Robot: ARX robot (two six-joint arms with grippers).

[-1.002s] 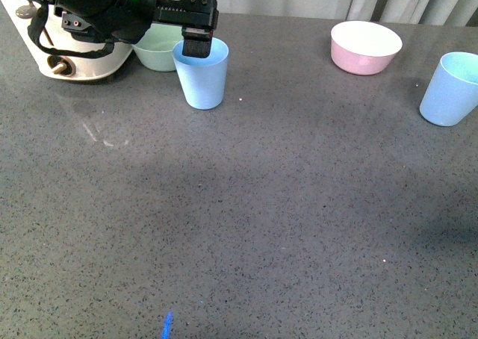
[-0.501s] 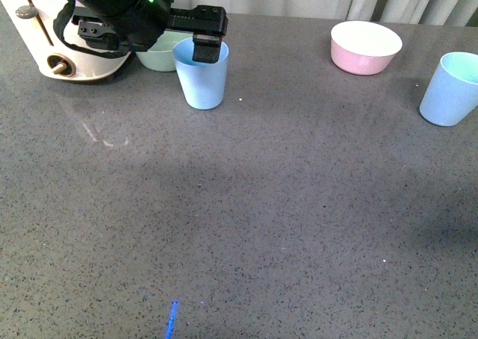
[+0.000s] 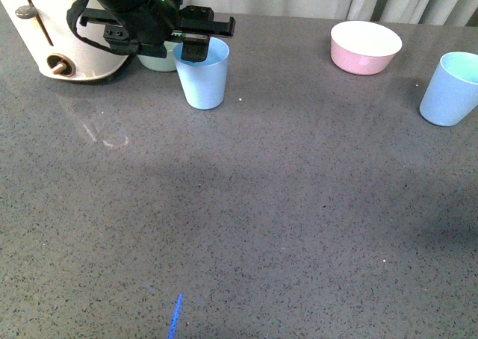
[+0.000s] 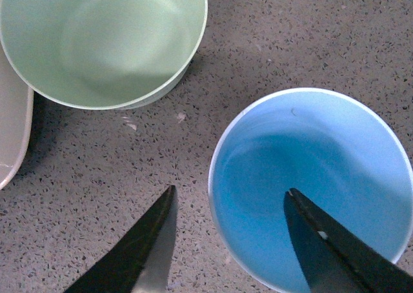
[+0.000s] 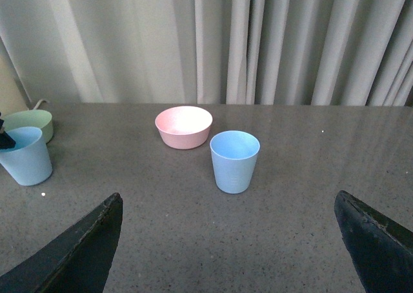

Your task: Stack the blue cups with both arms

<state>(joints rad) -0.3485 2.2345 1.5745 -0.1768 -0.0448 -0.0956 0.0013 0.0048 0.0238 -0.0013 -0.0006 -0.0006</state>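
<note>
One light blue tapered plastic cup (image 3: 202, 81) stands upright at the far left of the grey speckled countertop (image 3: 299, 204), just beside a mint-green round bowl (image 3: 158, 58) and not touching it. The bowl sits against a cream-white rounded appliance (image 3: 45, 33). The left gripper (image 3: 196, 49) hangs over this cup with its jaws parted and straddling the near wall. In the left wrist view one dark finger (image 4: 322, 241) reaches down inside the cup's paler blue interior, while the other finger (image 4: 151, 248) hangs outside over bare countertop. Neither finger can be seen pressing on the wall, so the cup is not clamped. A second light blue plastic cup (image 3: 450, 91) of the same shape stands upright well apart from the first, at the right edge of the front view. It is near a pink round bowl (image 3: 364, 46) with a pale inside, and a clear gap lies between the two. The right gripper (image 5: 227, 206) shows only in its own wrist view, spread wide with nothing between its fingers, facing the second cup from a distance. Pale pleated curtains (image 5: 258, 41) hang behind the counter.
</note>
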